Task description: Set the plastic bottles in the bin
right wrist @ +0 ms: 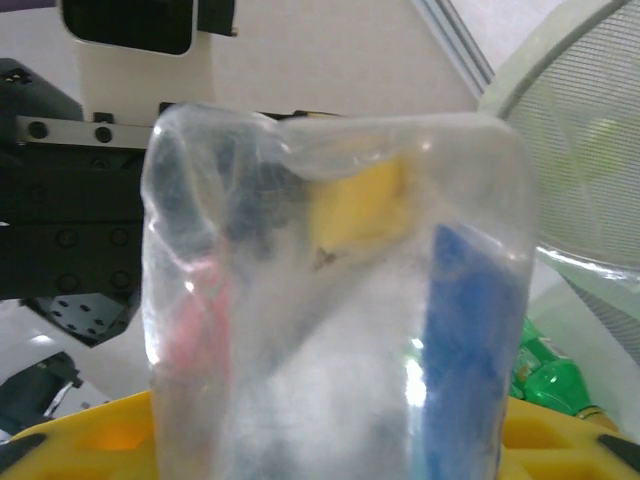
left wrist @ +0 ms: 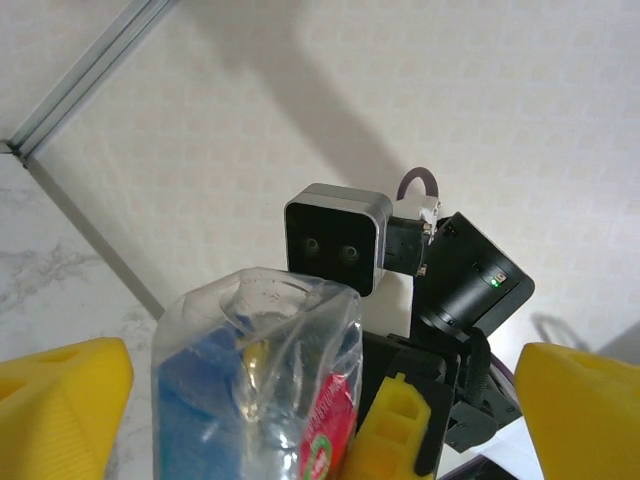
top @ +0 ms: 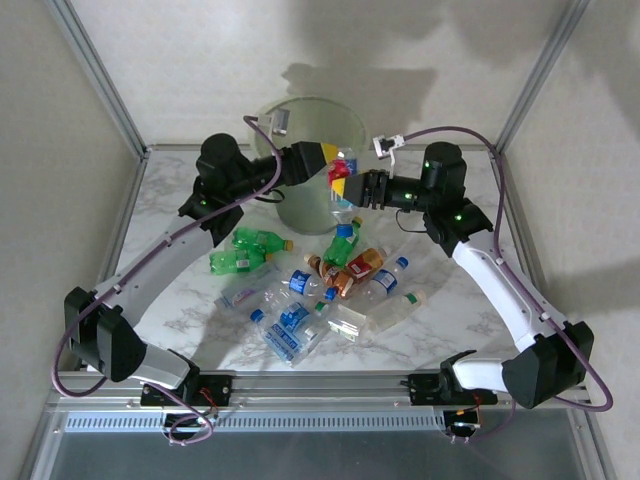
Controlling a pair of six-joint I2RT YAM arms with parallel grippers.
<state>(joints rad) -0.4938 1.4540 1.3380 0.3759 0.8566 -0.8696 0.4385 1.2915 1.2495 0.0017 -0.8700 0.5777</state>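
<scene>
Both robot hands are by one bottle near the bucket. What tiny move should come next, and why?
Probably the left gripper should move onto the clear bottle and close on it. Its yellow fingers stand wide apart on either side of it, while the right gripper grips it by the bin. Taking hold would let the left arm drop it in.

Hidden, cropped, blurred
Bottle [right wrist: 330,300] at right wrist is blurred, label unreadable, cap end cut by lower edge. At left wrist, bottle's lower part and left fingers [left wrist: 60,410] are cropped. Bin's [top: 300,208] near rim sits behind arms.
</scene>
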